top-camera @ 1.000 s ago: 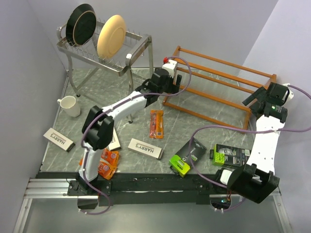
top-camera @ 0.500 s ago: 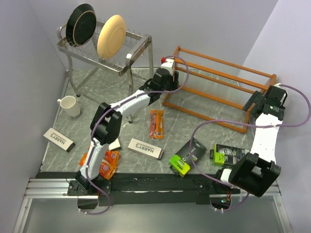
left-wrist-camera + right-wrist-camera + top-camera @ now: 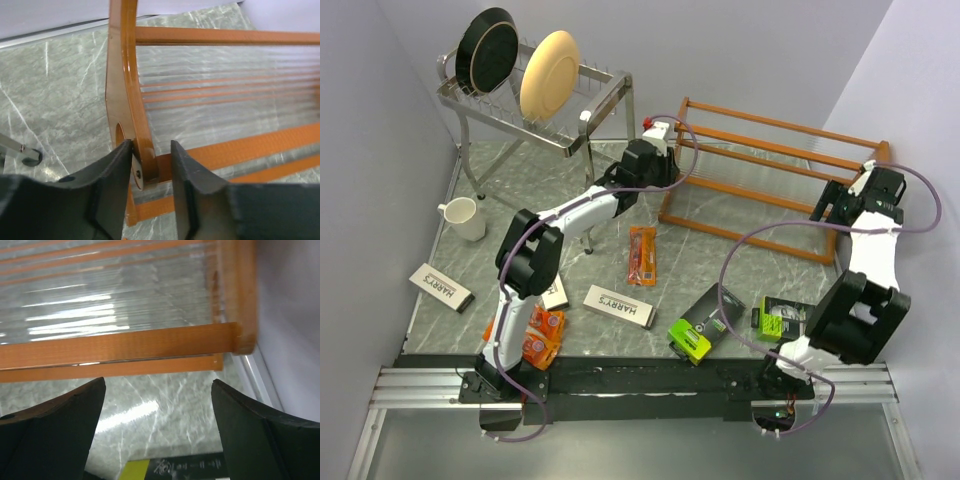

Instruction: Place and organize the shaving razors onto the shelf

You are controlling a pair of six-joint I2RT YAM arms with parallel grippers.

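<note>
Top external: "HARRY'S" printed on white razor boxes (image 3: 620, 306) flat on worktop (image 3: 610, 265) before shelf (image 3: 705, 227); left arm (image 3: 580, 205) stretched to shelf's left end, right arm (image 3: 870, 260) to right end.
Left wrist: left jaws narrowed around shelf (image 3: 125, 90) end post, one pad (image 3: 117, 175) touching, other just clear.
Right wrist: right jaws spread wide before shelf (image 3: 120, 345) front rail.

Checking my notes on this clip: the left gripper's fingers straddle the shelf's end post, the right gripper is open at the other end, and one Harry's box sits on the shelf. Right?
No box is on the shelf; the top external view shows it bare, with the Harry's boxes lying on the table. The rest stands.
</note>
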